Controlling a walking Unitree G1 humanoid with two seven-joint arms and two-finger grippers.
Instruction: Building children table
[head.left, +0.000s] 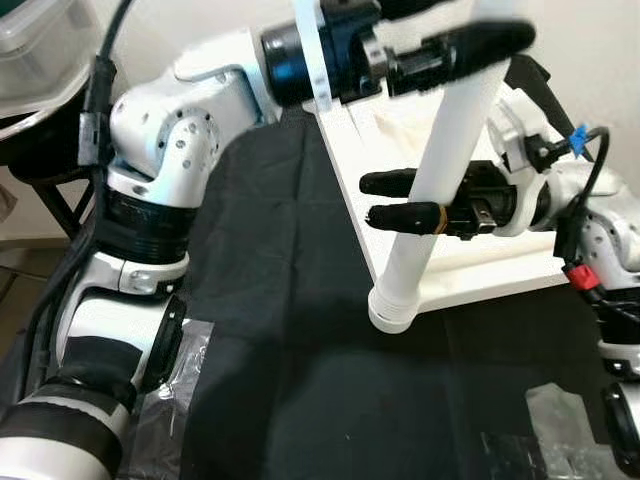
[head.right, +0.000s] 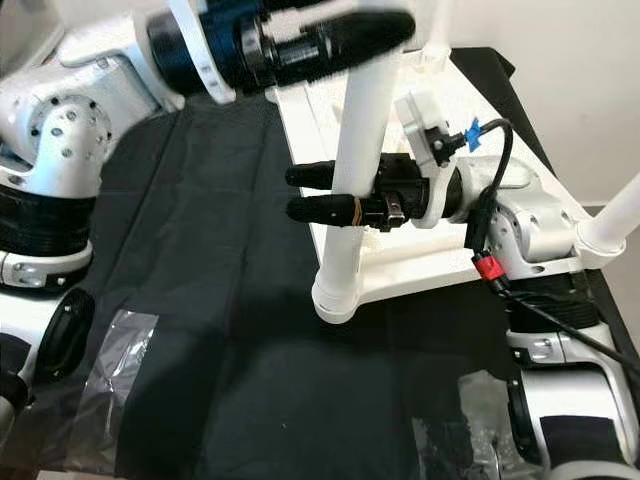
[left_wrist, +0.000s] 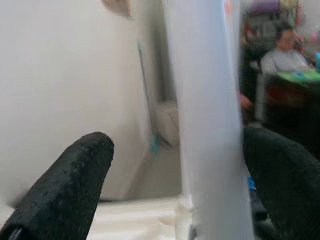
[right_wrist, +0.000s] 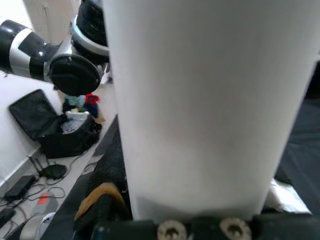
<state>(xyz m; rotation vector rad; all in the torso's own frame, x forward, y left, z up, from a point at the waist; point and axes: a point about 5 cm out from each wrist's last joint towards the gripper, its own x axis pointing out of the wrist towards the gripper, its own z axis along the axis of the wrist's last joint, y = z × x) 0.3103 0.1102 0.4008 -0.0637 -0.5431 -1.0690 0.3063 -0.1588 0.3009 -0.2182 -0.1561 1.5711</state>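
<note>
An upside-down white table top (head.left: 480, 270) lies on a black cloth. A white round table leg (head.left: 420, 250) rises from its near left corner, foot at the corner. My right gripper (head.left: 367, 199) reaches in from the right at mid-height and is shut on the leg, which passes between its two fingers. My left gripper (left_wrist: 180, 140) is up at the leg's upper part and looks blurred. It is open: the leg runs between its fingers with a gap on one side. One left finger (head.left: 480, 42) crosses in front of the leg. A second fitted leg (head.right: 612, 222) stands at the right.
The black cloth (head.left: 280, 300) covers the work surface. Clear plastic bags lie at the near left (head.left: 180, 380) and near right (head.right: 460, 420). A clear bin (head.left: 40, 40) is at the far left. A person (left_wrist: 285, 50) sits in the background. A black bag (right_wrist: 55, 130) lies on the floor.
</note>
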